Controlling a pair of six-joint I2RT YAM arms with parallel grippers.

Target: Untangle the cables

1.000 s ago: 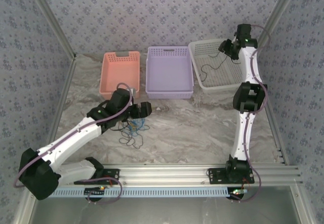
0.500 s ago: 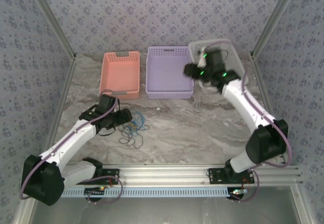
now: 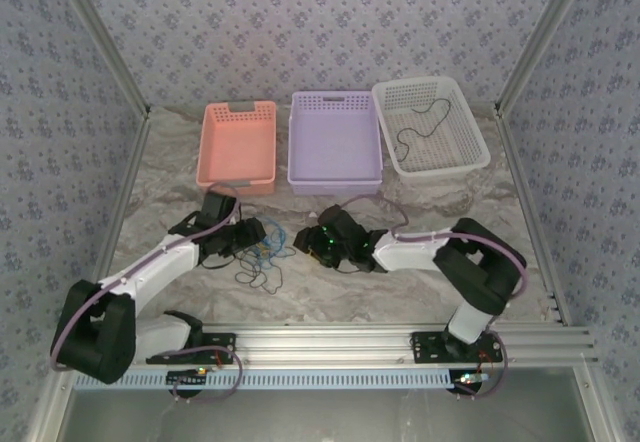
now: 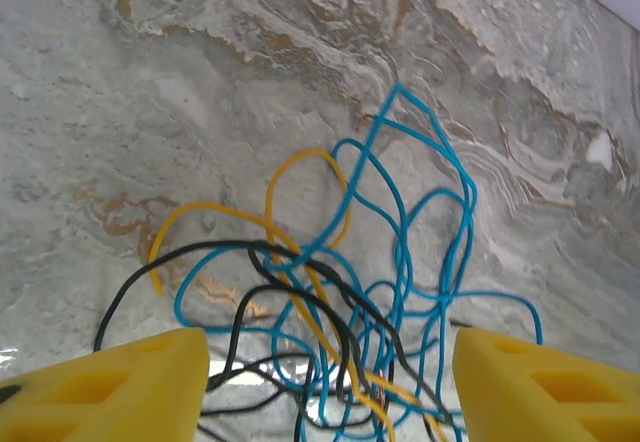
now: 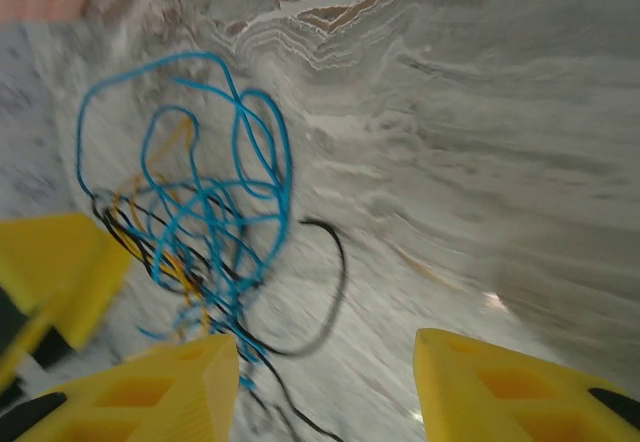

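Your left gripper [image 3: 250, 234] still hovers, yellow fingers [image 4: 120, 387] spread, over the tangle of thin blue, black and yellow cables [image 3: 262, 257] left of the marbled bench's [image 3: 400, 292] middle. Your right gripper [image 3: 303, 239], likewise spread, has swung down from the white mesh basket [image 3: 478, 147] at the far right corner, probably for another strand.

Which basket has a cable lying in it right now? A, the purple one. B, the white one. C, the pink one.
B: a black cable lies inside the white basket, at the right end of the row.
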